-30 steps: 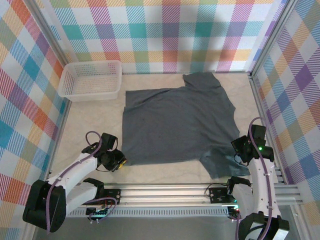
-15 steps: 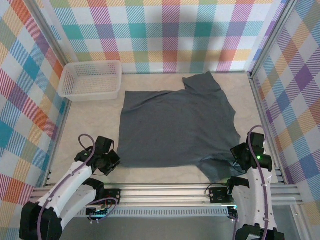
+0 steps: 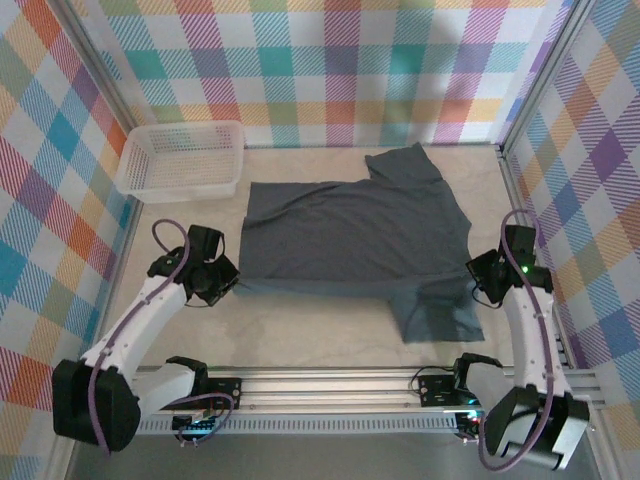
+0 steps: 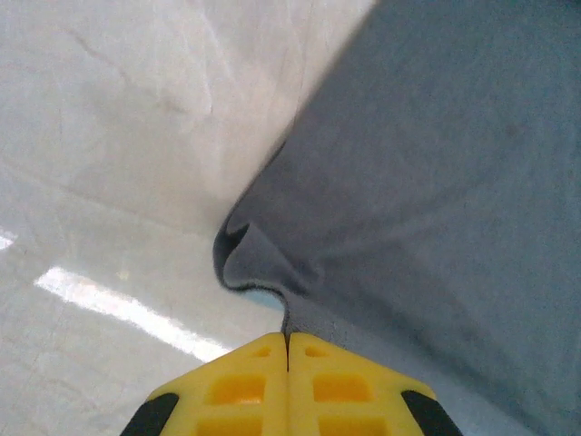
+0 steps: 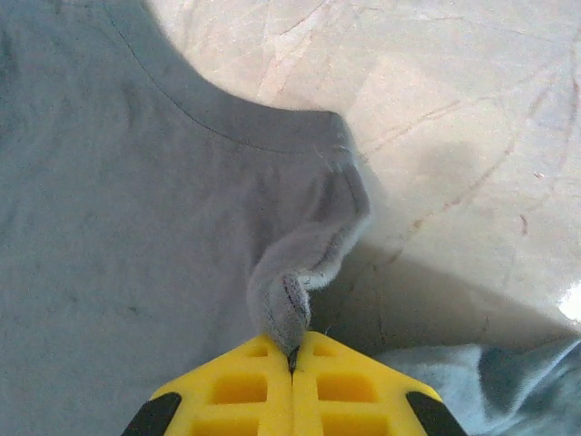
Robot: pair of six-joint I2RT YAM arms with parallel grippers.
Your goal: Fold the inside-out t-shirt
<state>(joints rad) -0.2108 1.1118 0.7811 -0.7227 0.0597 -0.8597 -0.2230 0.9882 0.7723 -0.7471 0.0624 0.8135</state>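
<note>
Fabric of the inside-out t-shirt [image 3: 350, 240] spreads across the table [image 3: 300, 345] in the top view, stretched between the left gripper [image 3: 224, 282] and the right gripper [image 3: 480, 288]. From the left wrist, clenched yellow fingers [image 4: 236, 391] pinch a grey corner, with the shirt running ahead and rightward. From the right wrist, clamped fingers [image 5: 354, 391] grasp a bunched edge, and cloth lies ahead-left.

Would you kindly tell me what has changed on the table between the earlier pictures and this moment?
The left gripper has shut on the near left corner of the t-shirt. The right gripper was already pinching the near right edge. Both have carried that near edge away from the arm bases, towards the far wall, so the cloth spans less from front to back. The white basket and the t-shirt's far edge stayed where they were.
</note>
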